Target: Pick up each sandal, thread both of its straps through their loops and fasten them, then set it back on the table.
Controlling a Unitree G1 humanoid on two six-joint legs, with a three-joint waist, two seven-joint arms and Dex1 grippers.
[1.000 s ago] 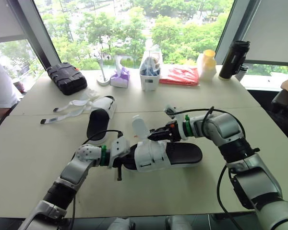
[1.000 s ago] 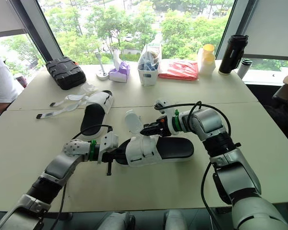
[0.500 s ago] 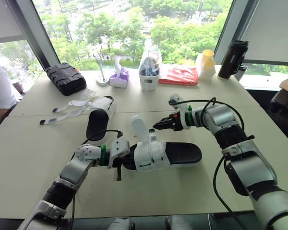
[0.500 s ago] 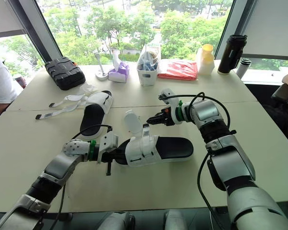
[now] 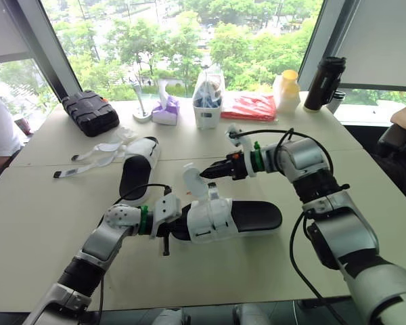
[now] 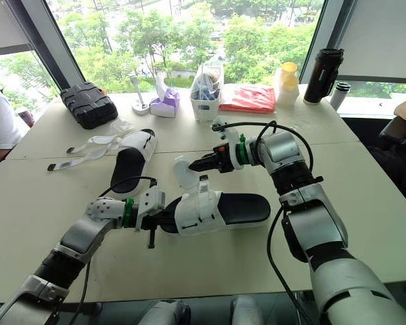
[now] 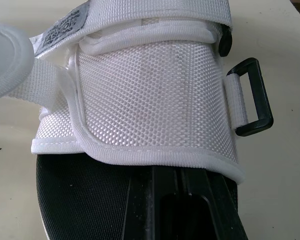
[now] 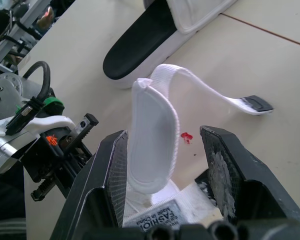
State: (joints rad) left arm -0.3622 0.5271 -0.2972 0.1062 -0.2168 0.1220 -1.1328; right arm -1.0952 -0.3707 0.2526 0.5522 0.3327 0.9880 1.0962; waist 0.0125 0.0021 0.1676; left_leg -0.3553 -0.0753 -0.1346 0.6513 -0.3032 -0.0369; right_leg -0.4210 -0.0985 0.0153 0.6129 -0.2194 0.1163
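Left arm: reaches in low from 7 o'clock with the forearm close over the worktop [image 5: 365, 230]. The left pincer [image 5: 169, 227] is clamped on the toe end of the near sandal [image 5: 237, 218].

Right arm: elbow bent, forearm running from 3 o'clock toward centre, wrist roughly level. The right pincer [image 5: 208, 173] is part open. Its fingers straddle the raised strap tab [image 8: 152, 130] without gripping it.

Near sandal: lies flat at mid-worktop, toe toward 9 o'clock and heel toward 3 o'clock. The strap tab stands up from the upper at about 11 o'clock.

Far sandal [image 5: 137, 169]: lies at 10 o'clock of the near one, well apart from it. Its loose straps [image 5: 95, 152] trail flat toward 9 o'clock.

Room: the worktop is bare from 4 to 8 o'clock, down to the near edge. It is also bare at 3 o'clock beyond the heel. A black case [image 5: 90, 112] and a row of bottles and packets line the window edge at 12 o'clock.

Materials: the upper [image 7: 155, 100] is coarse white woven mesh with a bound edge. A rectangular black buckle loop [image 7: 252, 97] hangs from a short web at its side. The footbed is matt black. The strap tab is rounded and smooth-faced.
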